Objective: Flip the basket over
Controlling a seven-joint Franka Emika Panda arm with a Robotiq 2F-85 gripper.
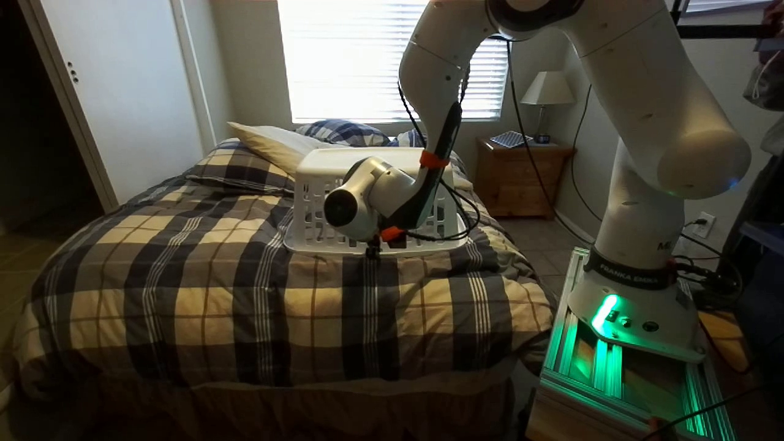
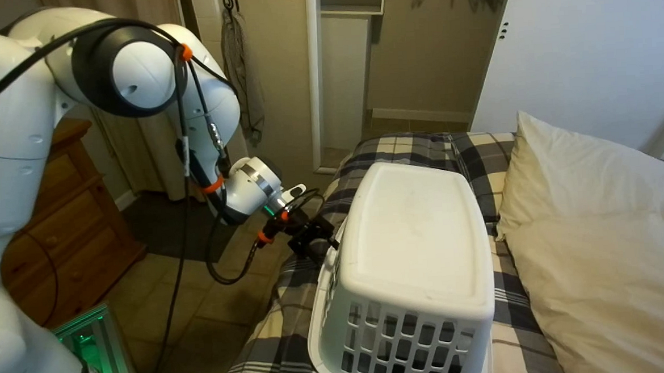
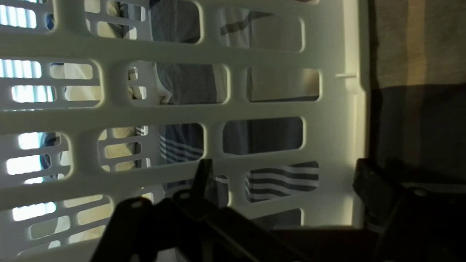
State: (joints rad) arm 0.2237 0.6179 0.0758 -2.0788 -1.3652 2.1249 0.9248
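The white basket (image 2: 414, 227) rests upside down on the bed, its flat bottom facing up and its wide rim down on the cover. In an exterior view the basket (image 1: 318, 160) is partly hidden behind the arm's wrist. My gripper (image 2: 325, 248) is low beside one slotted long side, close to the rim. The wrist view has the open gripper (image 3: 284, 163) facing that wall (image 3: 333, 120), one finger in front of the slots and the other by the rim edge. Nothing is clamped between them; whether either finger touches the plastic, I cannot tell.
A plaid cover (image 1: 318, 306) spreads over the bed. A cream pillow (image 2: 596, 235) lies beyond the basket. Loose black cables (image 1: 468, 214) loop from the wrist. A nightstand (image 1: 520, 177) with a lamp (image 1: 547, 92) stands past the bed.
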